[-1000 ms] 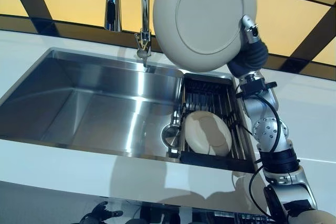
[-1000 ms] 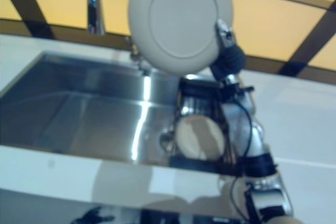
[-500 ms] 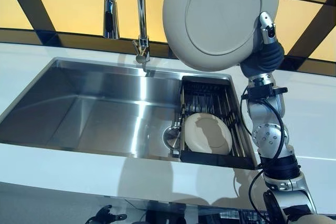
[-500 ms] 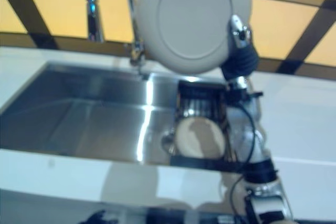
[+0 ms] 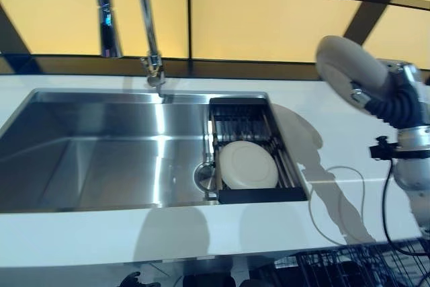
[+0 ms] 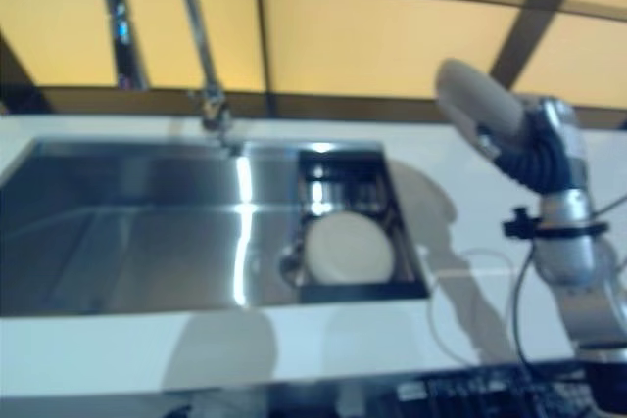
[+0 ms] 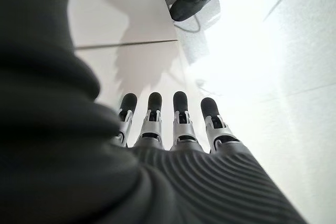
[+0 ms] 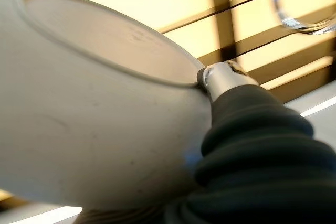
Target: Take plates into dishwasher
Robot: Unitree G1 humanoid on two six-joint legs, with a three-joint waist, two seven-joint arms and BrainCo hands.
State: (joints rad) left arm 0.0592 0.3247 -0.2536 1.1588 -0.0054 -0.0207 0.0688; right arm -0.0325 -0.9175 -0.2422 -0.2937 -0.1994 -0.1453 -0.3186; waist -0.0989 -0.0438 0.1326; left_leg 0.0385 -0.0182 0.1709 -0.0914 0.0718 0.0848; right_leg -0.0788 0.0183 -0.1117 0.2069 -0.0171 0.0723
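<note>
While seemingly gripped, plate point(image 5: 344, 66) sits in right hand point(image 5: 396, 97).

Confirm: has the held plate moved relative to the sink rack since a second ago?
Yes. The plate in the right robot hand swung from above the sink rack to its right, over the counter.

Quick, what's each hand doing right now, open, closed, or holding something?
Left hand: open, fingers straight, holding nothing.
Right hand: shut on the plate, held above the counter.
</note>
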